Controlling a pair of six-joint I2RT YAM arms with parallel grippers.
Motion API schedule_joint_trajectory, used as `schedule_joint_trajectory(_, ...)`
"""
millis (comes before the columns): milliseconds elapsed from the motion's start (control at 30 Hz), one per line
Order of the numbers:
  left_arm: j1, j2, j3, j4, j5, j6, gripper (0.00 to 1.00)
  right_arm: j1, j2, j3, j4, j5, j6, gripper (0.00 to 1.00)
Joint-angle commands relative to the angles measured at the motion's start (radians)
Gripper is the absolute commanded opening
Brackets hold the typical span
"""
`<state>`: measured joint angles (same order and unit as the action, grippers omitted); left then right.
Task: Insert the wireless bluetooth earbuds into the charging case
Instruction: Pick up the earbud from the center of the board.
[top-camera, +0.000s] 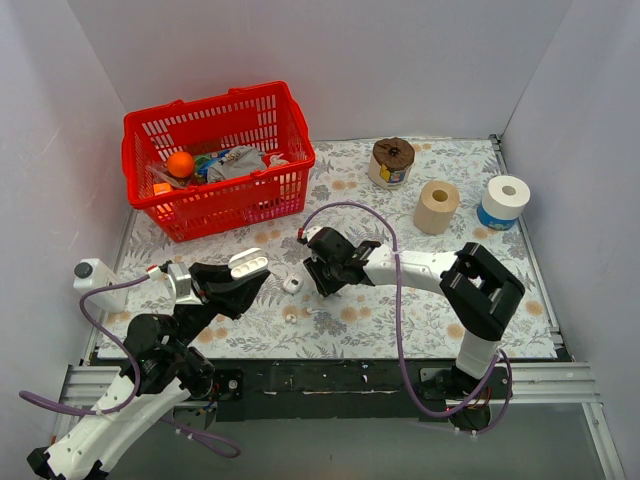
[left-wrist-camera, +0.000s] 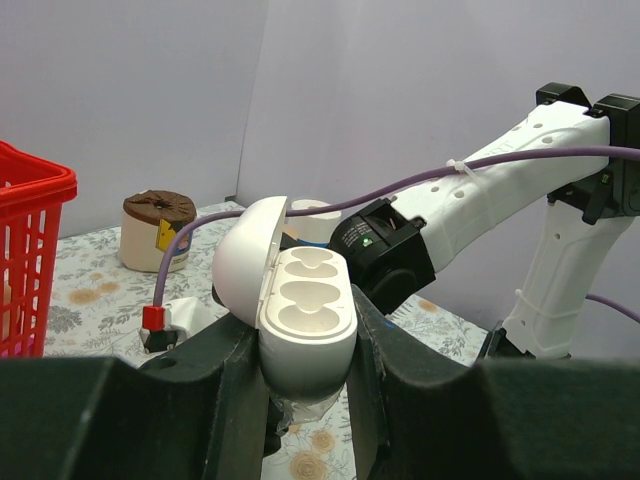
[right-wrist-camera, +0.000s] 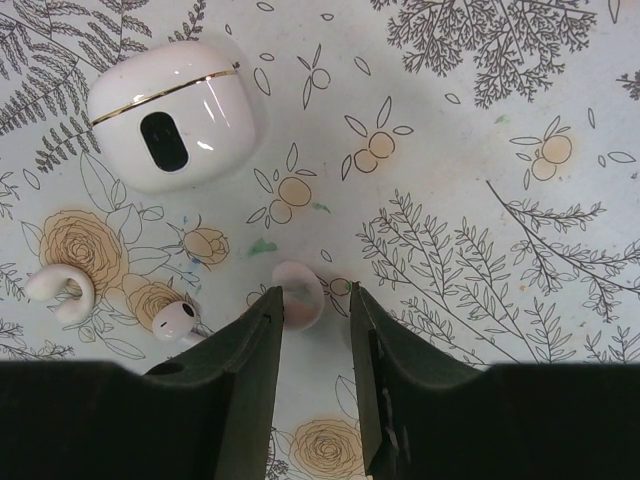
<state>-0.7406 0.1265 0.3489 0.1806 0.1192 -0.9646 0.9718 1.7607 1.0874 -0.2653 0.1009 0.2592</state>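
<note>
My left gripper (left-wrist-camera: 305, 340) is shut on the charging case (left-wrist-camera: 305, 310), which it holds above the table with the lid hinged open and both sockets showing bare. In the top view the charging case (top-camera: 248, 263) sits at the tip of my left gripper (top-camera: 248, 272). My right gripper (right-wrist-camera: 315, 295) hovers low over the floral cloth, jaws open. A pale rounded earbud piece (right-wrist-camera: 303, 290) lies between its tips, against the left finger and apart from the right one. A white stemmed earbud (right-wrist-camera: 175, 320) lies just left of the fingers.
A second white case (right-wrist-camera: 170, 115), closed, with a dark oval window, lies on the cloth beyond my right gripper. A white hook-shaped piece (right-wrist-camera: 58, 290) lies far left. A red basket (top-camera: 215, 160) and three rolls (top-camera: 437, 207) stand at the back.
</note>
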Motion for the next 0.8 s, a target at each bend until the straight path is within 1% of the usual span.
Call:
schedule_joint_trajectory(0,0.003,-0.002,0.002,0.011,0.0,-0.003,0.0,0.008,0.026,-0.006,0.003,-0.024,-0.006,0.4)
schedule_joint_trajectory(100,0.003,-0.005,0.001,0.01,-0.001,-0.003,0.0,0.011,0.031,-0.006,0.001,-0.029,-0.006,0.4)
schedule_joint_trajectory(167,0.003,-0.008,0.001,0.008,-0.001,-0.005,0.0,0.013,0.031,-0.007,0.001,-0.032,-0.005,0.37)
schedule_joint_trajectory(467,0.003,-0.008,-0.004,0.007,0.002,-0.008,0.0,0.015,0.028,-0.014,0.008,-0.041,0.0,0.21)
schedule_joint_trajectory(567,0.001,-0.011,-0.005,0.007,0.0,-0.011,0.0,0.015,0.025,-0.014,0.009,-0.044,0.003,0.13)
schedule_joint_trajectory(600,0.003,-0.011,-0.005,0.007,0.002,-0.011,0.0,0.015,0.022,-0.014,0.011,-0.046,0.005,0.08)
schedule_joint_trajectory(700,0.003,-0.011,-0.007,0.007,0.002,-0.013,0.0,0.013,0.014,-0.02,0.015,-0.05,0.006,0.03)
schedule_joint_trajectory(767,0.003,-0.01,-0.008,0.007,0.002,-0.017,0.0,0.015,0.01,-0.021,0.02,-0.056,0.006,0.01)
